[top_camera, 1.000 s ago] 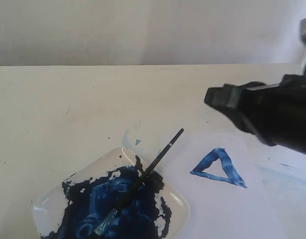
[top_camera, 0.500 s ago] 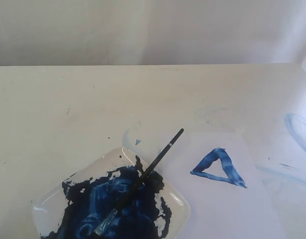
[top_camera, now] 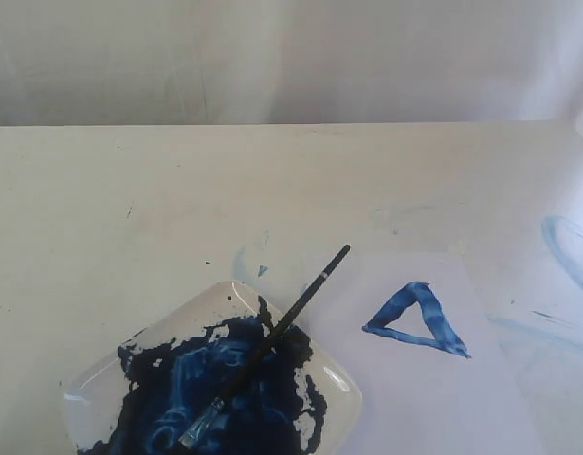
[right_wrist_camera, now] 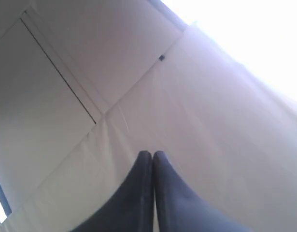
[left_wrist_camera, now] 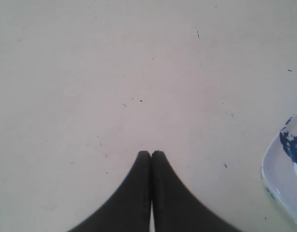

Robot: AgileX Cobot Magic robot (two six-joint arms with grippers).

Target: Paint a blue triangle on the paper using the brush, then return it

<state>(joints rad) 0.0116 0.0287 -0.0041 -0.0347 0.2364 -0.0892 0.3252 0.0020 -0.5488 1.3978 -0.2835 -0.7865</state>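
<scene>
Exterior view first: the brush (top_camera: 272, 332) is lying slantwise across the paint dish (top_camera: 87, 384). Its bristle end is down in the dark blue paint near the front of the dish, and the black handle sticks out over the far rim, with the tip pointing toward the paper (top_camera: 414, 398). The paper sits flat on the table (top_camera: 177, 190), just right of the dish, and its near-left part runs right up to the dish's edge. The blue triangle (top_camera: 416, 318) is on the paper's far half, a streaky hollow outline, well clear of the brush. A few pale blue smears (top_camera: 566, 237) show on the tabletop off to the right.

Left wrist view: my left pincer (left_wrist_camera: 151, 153) has both fingers pressed tight together with nothing between them, hanging over bare table. A corner of the paint dish (left_wrist_camera: 278, 179) pokes in at the side, apart from the fingertips.

Right wrist view: my right pincer (right_wrist_camera: 152, 153) is closed up the same way, tips touching and gripping nothing. It's aimed at a pale backdrop (right_wrist_camera: 138, 72), not at the table.
</scene>
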